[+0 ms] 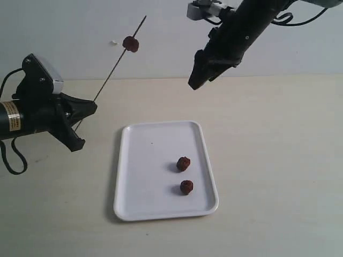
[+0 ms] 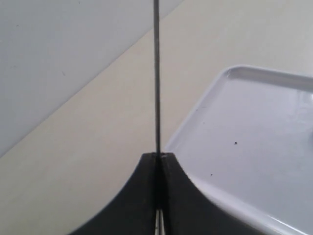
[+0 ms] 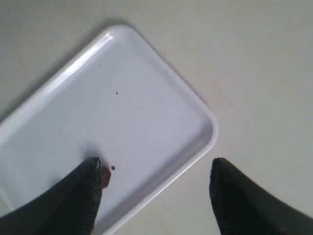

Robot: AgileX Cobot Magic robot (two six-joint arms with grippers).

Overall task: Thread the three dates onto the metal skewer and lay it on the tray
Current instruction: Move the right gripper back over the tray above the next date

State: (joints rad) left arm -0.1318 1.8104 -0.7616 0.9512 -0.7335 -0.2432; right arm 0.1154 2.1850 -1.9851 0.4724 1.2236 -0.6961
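My left gripper (image 1: 92, 107) is shut on the lower end of the metal skewer (image 1: 115, 64), which slants up and to the right. One date (image 1: 130, 44) is threaded near the skewer's upper tip. Two dates (image 1: 183, 164) (image 1: 186, 187) lie apart on the white tray (image 1: 139, 182). In the left wrist view the skewer (image 2: 157, 73) rises from between the closed fingertips (image 2: 159, 155), beside the tray (image 2: 254, 127). My right gripper (image 1: 194, 83) hangs open high above the table, behind the tray. In the right wrist view a date (image 3: 105, 178) peeks out beside one finger, on the tray (image 3: 146, 122).
The tray sits on a beige table (image 1: 268, 160) with a pale wall (image 1: 161, 27) behind. A small white speck (image 1: 113, 43) shows on the wall near the skewered date. Tiny dark specks (image 3: 116, 93) dot the tray.
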